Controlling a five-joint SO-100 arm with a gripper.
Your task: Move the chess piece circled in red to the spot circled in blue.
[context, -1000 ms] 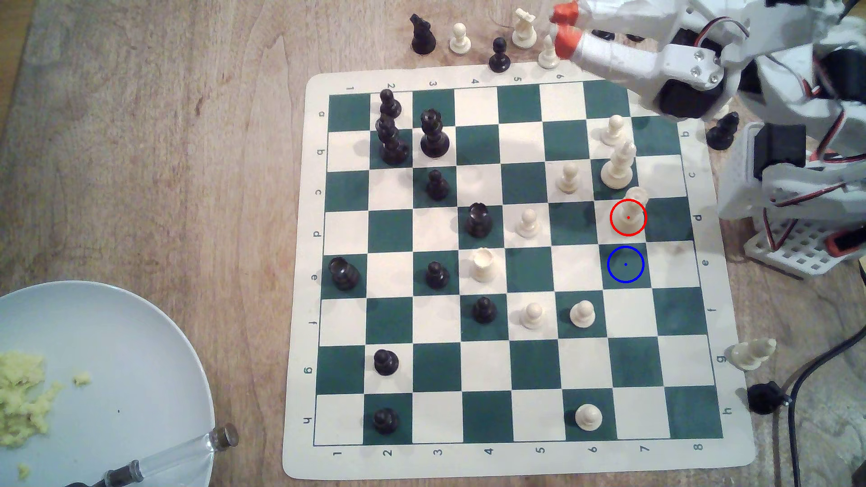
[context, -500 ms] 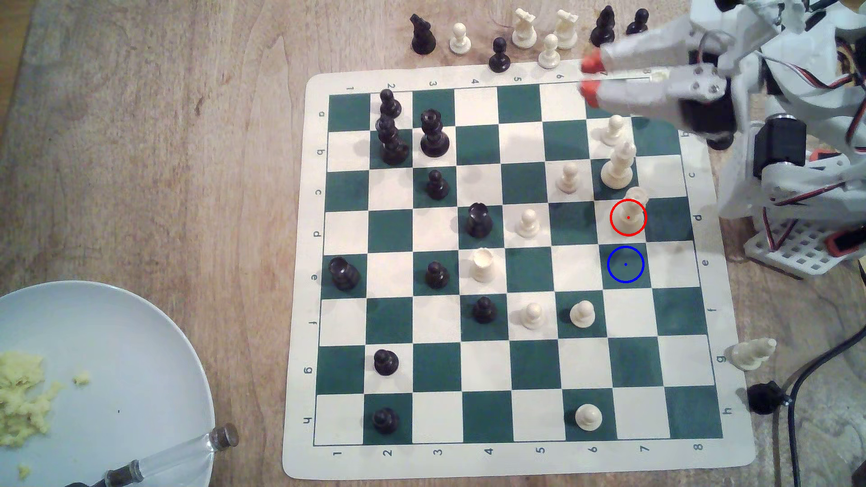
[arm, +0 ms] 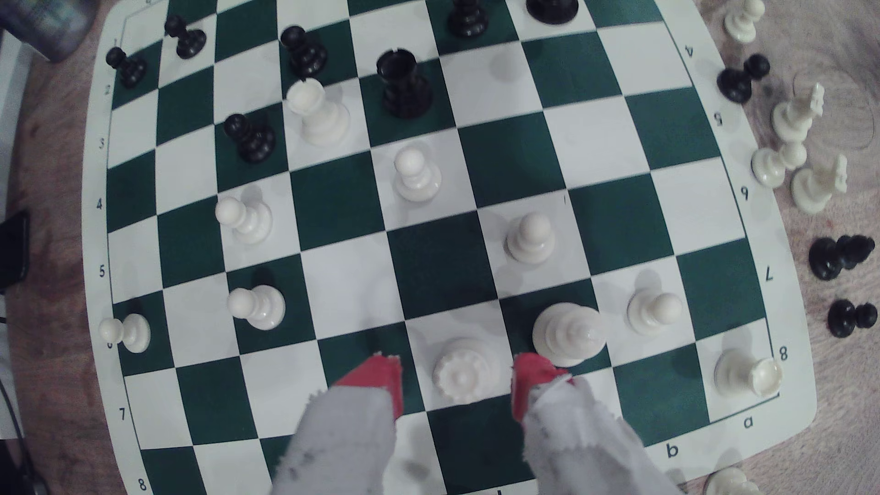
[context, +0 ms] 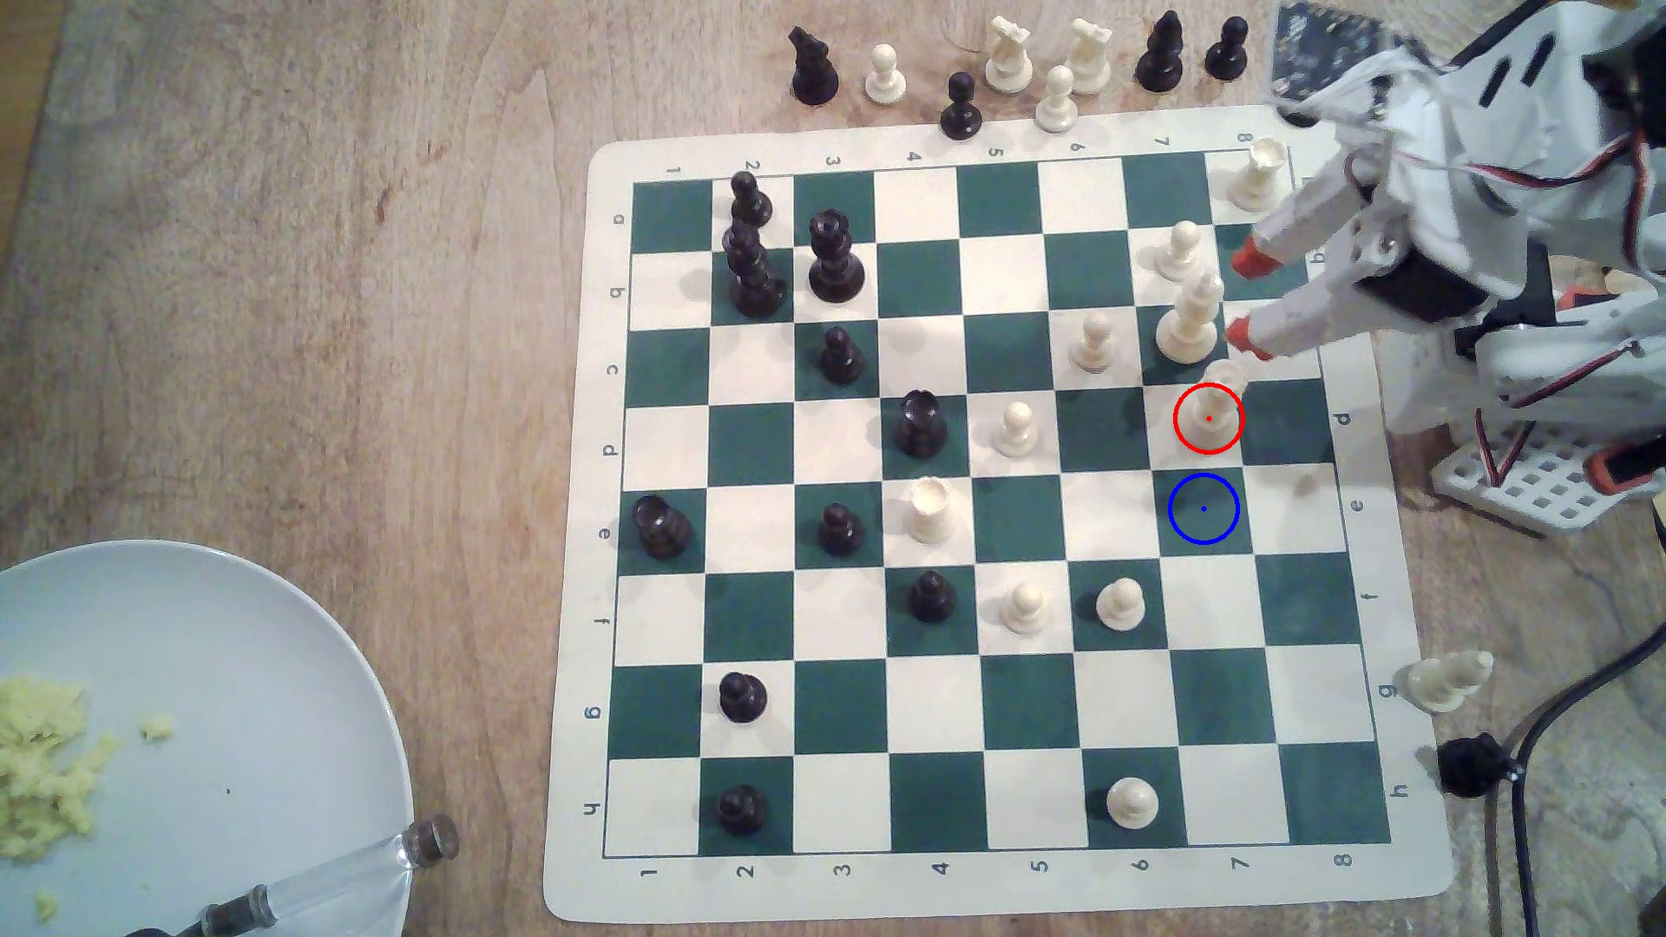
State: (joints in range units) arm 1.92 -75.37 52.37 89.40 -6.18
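The chess piece (context: pixel 1214 404) is a cream piece with a flared cup top, standing upright on the red-circled cream square. The spot (context: pixel 1203 509) is the blue-circled dark green square right beside it, and it is bare. My gripper (context: pixel 1248 299) is open; its red fingertips (context: pixel 1244 337) hang just past the piece's top, close to a taller cream piece (context: pixel 1190 320). In the wrist view the chess piece (arm: pixel 459 376) shows from above between the two fingertips of my gripper (arm: pixel 455 381), touching neither. The taller cream piece (arm: pixel 569 333) stands right by one fingertip (arm: pixel 528 376).
A cream pawn (context: pixel 1181 248) and a cream corner piece (context: pixel 1255 171) stand near the arm. Captured pieces (context: pixel 1010 59) line the table past the board's far edge. A plate (context: pixel 225 649) with food and a glass vial (context: pixel 343 874) sit at the exterior view's lower left. Cables (context: pixel 1533 811) run at the lower right.
The gripper has swung from beyond the board's far edge down over the board toward the red-circled piece, and its fingers have spread wider. No piece has moved.
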